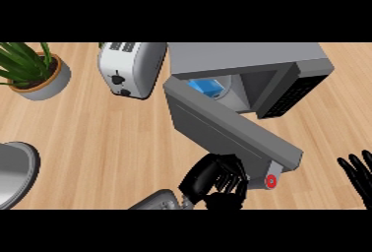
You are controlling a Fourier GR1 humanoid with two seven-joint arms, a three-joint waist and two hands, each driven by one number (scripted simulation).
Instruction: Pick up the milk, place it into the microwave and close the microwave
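head view: i see the microwave [247, 59] at the upper centre-right of the wooden counter [109, 138], grey body, with its control panel [294, 93] on the right side of the front. its door [225, 130] stands swung open, running diagonally from the hinge at the upper left down toward the lower right, and it ends at a handle with a red ring [271, 181]. inside the cavity i can make out the milk [205, 88], a blue-and-white carton, sitting near the left of the opening, partly hidden by the door's upper edge.

my left hand [216, 183] shows at the lower centre, black, its fingers curled and resting against the outer face of the door close to the handle end; i cannot tell whether they wrap round anything, and i see nothing pinched between them. the grey left forearm [156, 203] comes in from the lower edge just below it.

my right hand [359, 173] shows at the right edge, fingers straight, spread and pointing up, well apart from the door and the microwave, touching nothing.

a white toaster [131, 69] lies just beside the microwave's left side. a potted plant [33, 69] stands at the upper left, well apart from the microwave. a grey round plate [15, 172] is cut off by the left edge
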